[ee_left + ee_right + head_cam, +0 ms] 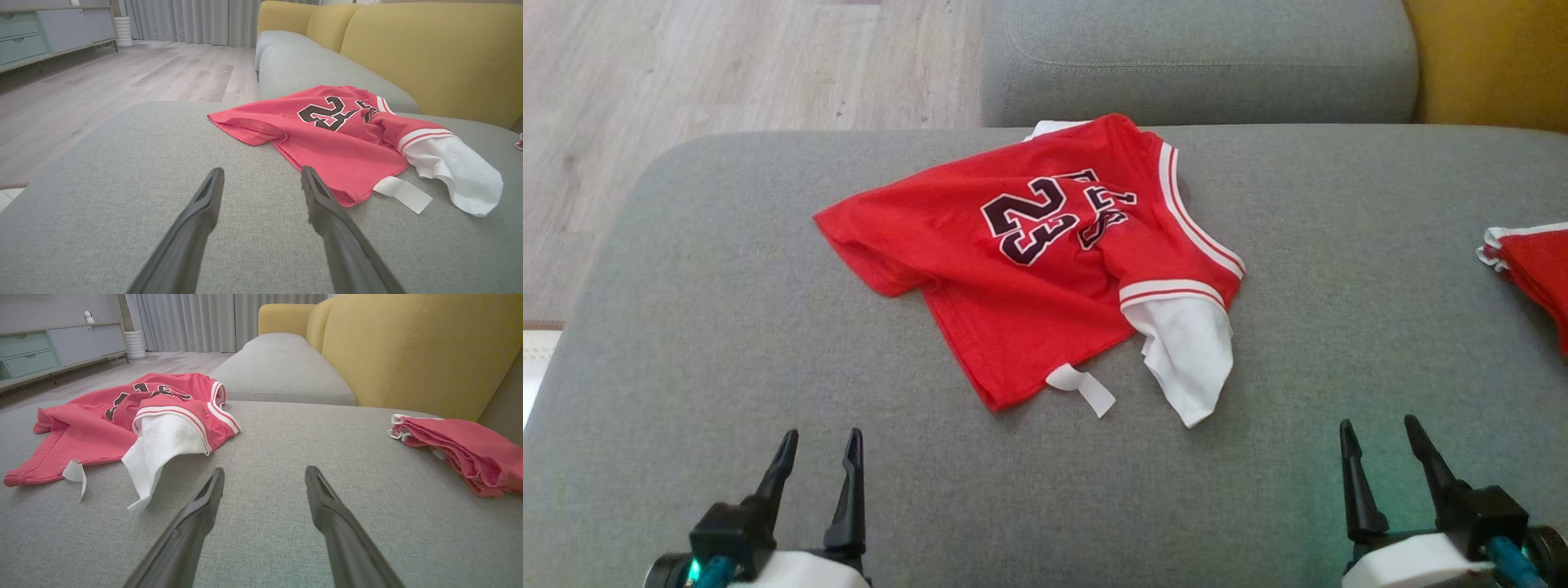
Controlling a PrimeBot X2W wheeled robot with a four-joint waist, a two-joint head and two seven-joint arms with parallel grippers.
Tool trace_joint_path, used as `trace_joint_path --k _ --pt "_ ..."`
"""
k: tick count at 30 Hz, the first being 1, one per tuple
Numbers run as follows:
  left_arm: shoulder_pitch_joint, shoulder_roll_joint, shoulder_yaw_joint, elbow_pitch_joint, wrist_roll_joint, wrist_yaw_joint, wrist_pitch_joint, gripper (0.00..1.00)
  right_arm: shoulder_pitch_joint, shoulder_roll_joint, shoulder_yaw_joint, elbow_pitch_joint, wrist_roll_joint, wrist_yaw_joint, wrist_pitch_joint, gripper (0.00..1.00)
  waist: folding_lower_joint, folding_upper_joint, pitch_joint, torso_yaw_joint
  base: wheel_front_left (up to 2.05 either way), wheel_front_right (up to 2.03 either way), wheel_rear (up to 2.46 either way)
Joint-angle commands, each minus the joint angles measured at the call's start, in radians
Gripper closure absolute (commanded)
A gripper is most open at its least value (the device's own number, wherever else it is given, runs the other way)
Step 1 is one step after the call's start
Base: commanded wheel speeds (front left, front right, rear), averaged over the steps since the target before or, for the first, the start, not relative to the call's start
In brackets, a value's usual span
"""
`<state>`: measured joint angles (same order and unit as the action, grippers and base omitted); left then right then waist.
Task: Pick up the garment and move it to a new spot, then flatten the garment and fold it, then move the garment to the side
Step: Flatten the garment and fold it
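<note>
Head view: crumpled red number-23 jersey (1029, 286), white sleeve, lay mid grey fabric cushion (686, 343), unflattened. Left gripper (821, 441), right gripper (1376, 429): both empty, fingers apart, well short of it. Your best pick looked: near hem corner plus striped armhole, avoiding loose white label (1086, 388).

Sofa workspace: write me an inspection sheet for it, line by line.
Surface: grey cushion, holding two garments.
Job's things: red jersey numbered 23, crumpled, not flat; white sleeve and white tag stick out toward the robot.
Clutter: second red garment bunched at the right edge, apart from the jersey.
Grippers: left gripper and right gripper open, holding nothing, short of the jersey.
Cables: nothing seen.
Surroundings: wood floor, yellow backrest, cabinet, curtains.
</note>
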<state>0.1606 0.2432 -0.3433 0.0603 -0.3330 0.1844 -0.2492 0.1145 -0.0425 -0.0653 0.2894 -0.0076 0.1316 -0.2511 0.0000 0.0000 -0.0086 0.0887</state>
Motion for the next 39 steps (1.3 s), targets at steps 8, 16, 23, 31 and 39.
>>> trace_joint_path --k 8,16,23,31,39 --pt "-0.062 -0.047 0.053 -0.018 0.072 -0.076 -0.013 0.0 -0.075 -0.008 0.084 -0.021 0.043 -0.001 0.004 0.0 0.0 0.0 0.011 -0.019 0.0 0.0 0.0" --pt "-0.181 -0.075 -0.023 0.017 0.103 -0.092 0.129 0.0 -0.174 -0.042 0.228 -0.073 0.131 -0.001 0.313 0.0 0.0 0.0 0.062 -0.028 0.0 0.0 0.0" --pt "-0.305 -0.108 -0.113 0.09 0.142 -0.109 0.343 0.0 -0.239 -0.075 0.282 -0.14 0.193 -0.001 0.575 0.0 0.0 0.0 0.133 -0.02 0.0 0.0 0.0" --pt "-0.39 -0.124 -0.153 0.127 0.161 -0.126 0.385 0.0 -0.285 -0.068 0.335 -0.154 0.231 -0.001 0.609 0.0 0.0 0.0 0.196 -0.025 0.0 0.0 0.0" --pt "-0.45 -0.134 -0.176 0.187 0.171 -0.137 0.375 0.0 -0.325 -0.059 0.363 -0.131 0.231 -0.001 0.597 0.0 0.0 0.0 0.228 -0.031 0.0 0.0 0.0"
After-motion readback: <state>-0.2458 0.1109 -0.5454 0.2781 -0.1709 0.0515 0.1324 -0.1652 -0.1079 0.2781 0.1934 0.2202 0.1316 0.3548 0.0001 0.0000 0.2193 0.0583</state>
